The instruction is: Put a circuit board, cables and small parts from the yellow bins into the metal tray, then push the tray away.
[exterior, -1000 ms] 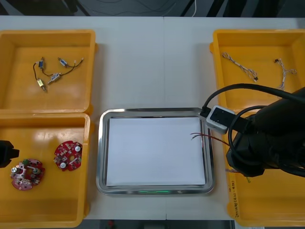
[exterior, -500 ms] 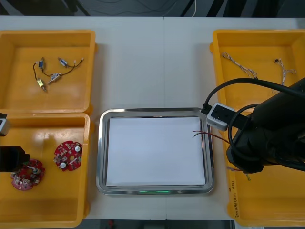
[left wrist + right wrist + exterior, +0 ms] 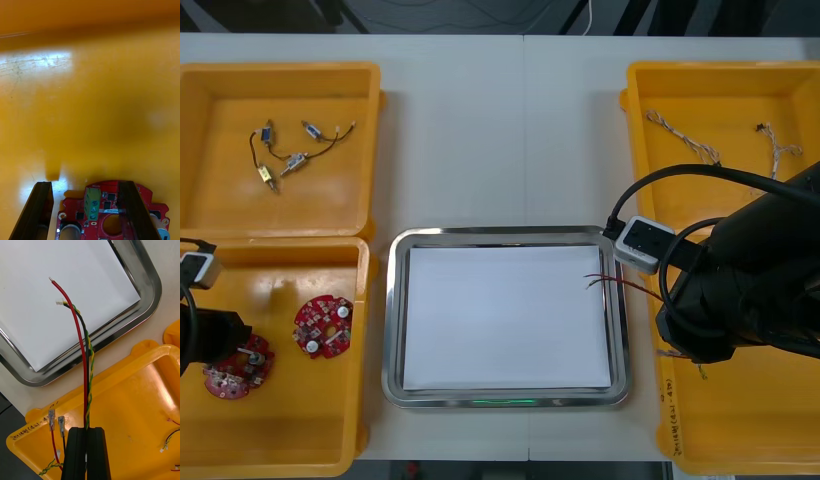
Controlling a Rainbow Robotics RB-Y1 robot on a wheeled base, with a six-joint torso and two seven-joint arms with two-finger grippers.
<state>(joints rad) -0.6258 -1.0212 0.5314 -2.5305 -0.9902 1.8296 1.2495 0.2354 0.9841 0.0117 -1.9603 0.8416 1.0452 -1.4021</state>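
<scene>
1. The right gripper [image 3: 86, 428], just right of the metal tray [image 3: 505, 233], is pinched tight on a red and yellow cable [image 3: 85, 371].
2. The cable's free ends reach over the tray's right rim, above its white inside.
3. The left gripper [image 3: 84, 184], well left of the tray, hangs low in a yellow bin [image 3: 280, 420], fingers spread wide.
4. A circuit board [image 3: 108, 202] lies under one of those fingers; one finger perhaps touches it.
5. A second circuit board [image 3: 323, 325] lies nearer the tray, in the same bin.
</scene>
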